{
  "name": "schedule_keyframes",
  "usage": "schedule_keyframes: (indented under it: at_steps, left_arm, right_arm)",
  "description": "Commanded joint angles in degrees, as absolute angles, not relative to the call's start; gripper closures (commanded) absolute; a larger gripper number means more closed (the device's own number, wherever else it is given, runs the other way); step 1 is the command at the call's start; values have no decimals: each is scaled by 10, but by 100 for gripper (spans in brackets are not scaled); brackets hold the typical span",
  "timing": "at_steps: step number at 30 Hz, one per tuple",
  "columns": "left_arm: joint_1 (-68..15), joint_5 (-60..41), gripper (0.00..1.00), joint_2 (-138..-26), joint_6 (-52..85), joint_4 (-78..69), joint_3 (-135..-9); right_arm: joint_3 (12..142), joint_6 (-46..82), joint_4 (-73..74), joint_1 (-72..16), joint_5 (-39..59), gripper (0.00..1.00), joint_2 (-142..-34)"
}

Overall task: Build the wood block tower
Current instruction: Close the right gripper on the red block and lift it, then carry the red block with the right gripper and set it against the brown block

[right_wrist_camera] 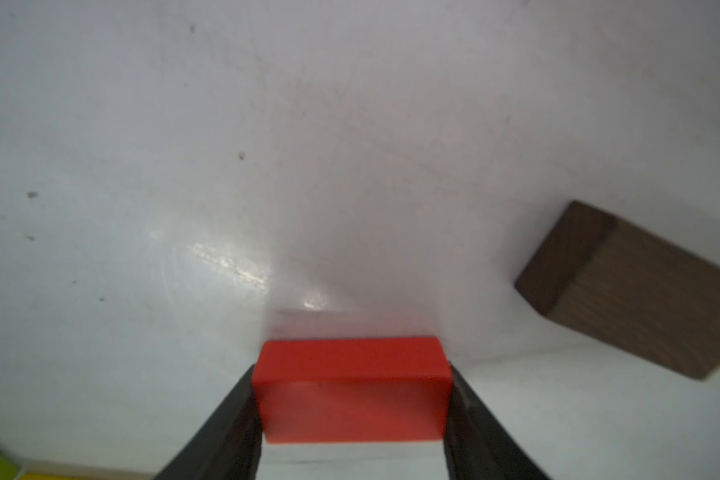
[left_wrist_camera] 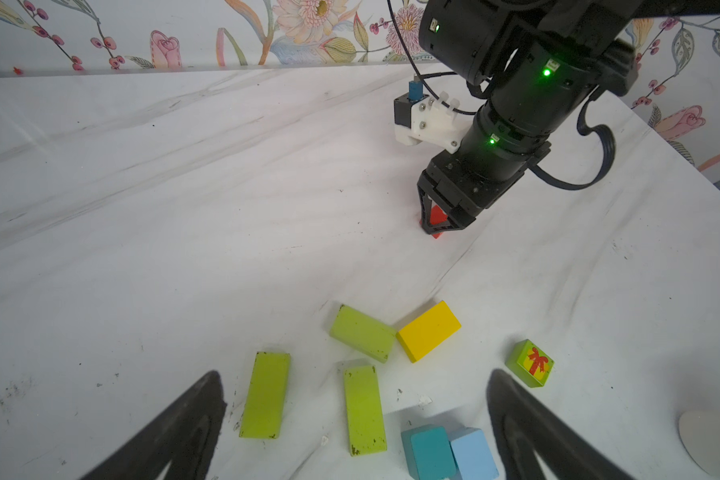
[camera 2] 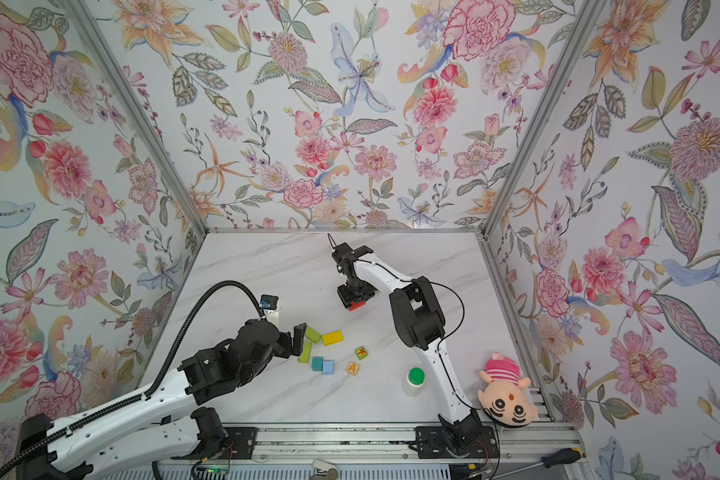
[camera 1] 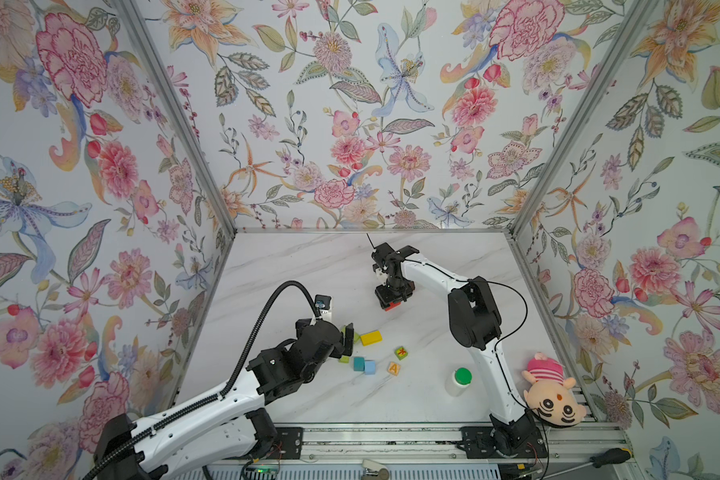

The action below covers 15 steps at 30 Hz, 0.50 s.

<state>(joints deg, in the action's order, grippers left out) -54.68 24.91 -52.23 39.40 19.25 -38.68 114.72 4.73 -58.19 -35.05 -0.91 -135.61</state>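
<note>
Now the right gripper [right_wrist_camera: 352, 409] is clamping the red block [right_wrist_camera: 350, 357], probably for lifting onto the brown block [right_wrist_camera: 641, 291]; the left gripper [left_wrist_camera: 356, 378] is gaping.

R gripper [camera 2: 355, 301] sits on red block [camera 2: 356, 307], mid tabletop [camera 2: 267, 270]; L gripper [camera 2: 299, 343] by lime blocks [camera 2: 313, 334], yellow block [camera 2: 332, 337] + cubes [camera 2: 317, 363] just beside.

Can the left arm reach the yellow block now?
Probably yes: the open left gripper is close to the yellow block and nothing covers it, though a lime-green block seems to touch one end.
</note>
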Motion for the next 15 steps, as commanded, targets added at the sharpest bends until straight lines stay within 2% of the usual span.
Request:
schedule_keyframes:
  at_steps: [1,15]
  left_arm:
    - [-540,259,1,-526,374,185,-395]
    - [-512,215,1,-598,321,153,-439]
  right_arm:
    - [1108,57,-592,-344,-17,52,-1345]
    - [1043,133,-555,-285,-29,54,-1298]
